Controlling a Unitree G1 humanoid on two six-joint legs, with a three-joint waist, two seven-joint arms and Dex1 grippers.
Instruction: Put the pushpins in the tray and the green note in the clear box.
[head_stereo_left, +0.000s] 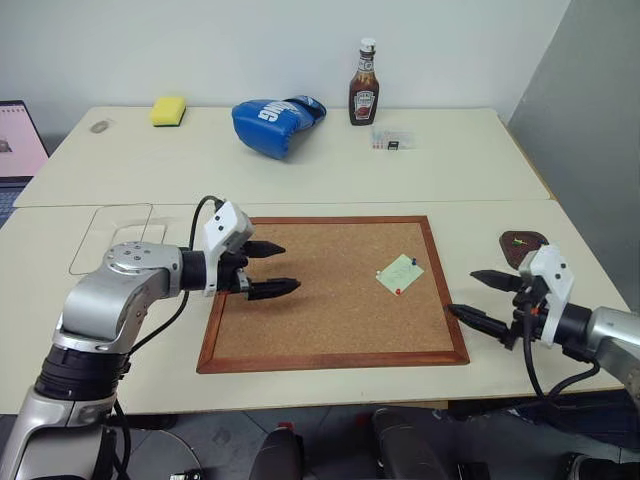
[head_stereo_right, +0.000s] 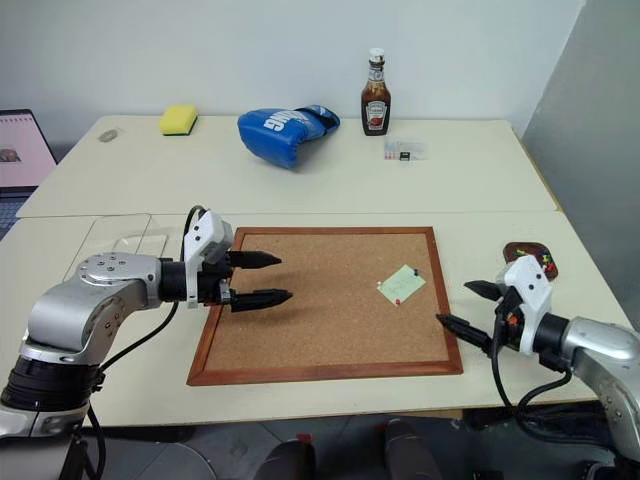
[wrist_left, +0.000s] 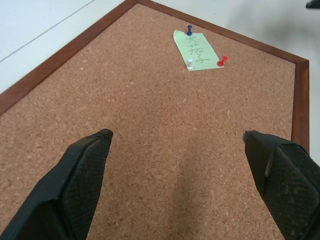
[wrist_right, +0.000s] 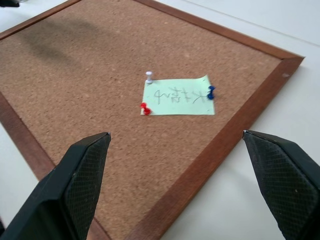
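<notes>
The green note (head_stereo_left: 400, 273) lies pinned on the right part of the cork board (head_stereo_left: 330, 310). A blue pushpin (wrist_left: 189, 30) and a red pushpin (wrist_left: 223, 61) hold two of its corners, and a white pin (wrist_left: 190, 63) stands at its edge. My left gripper (head_stereo_left: 290, 268) hovers open over the board's left side, pointing toward the note. Off the board's right edge my right gripper (head_stereo_left: 460, 292) is open and also faces the note (wrist_right: 179, 96). The dark brown tray (head_stereo_left: 523, 246) sits just behind the right gripper. The clear box (head_stereo_left: 110, 235) rests at the far left.
Along the back of the table are a yellow sponge (head_stereo_left: 168, 110), a blue boxing glove (head_stereo_left: 278, 122), a ketchup bottle (head_stereo_left: 364, 85) and a small clear case (head_stereo_left: 393, 138). A laptop (head_stereo_left: 15, 140) stands at the left edge. A grey wall rises on the right.
</notes>
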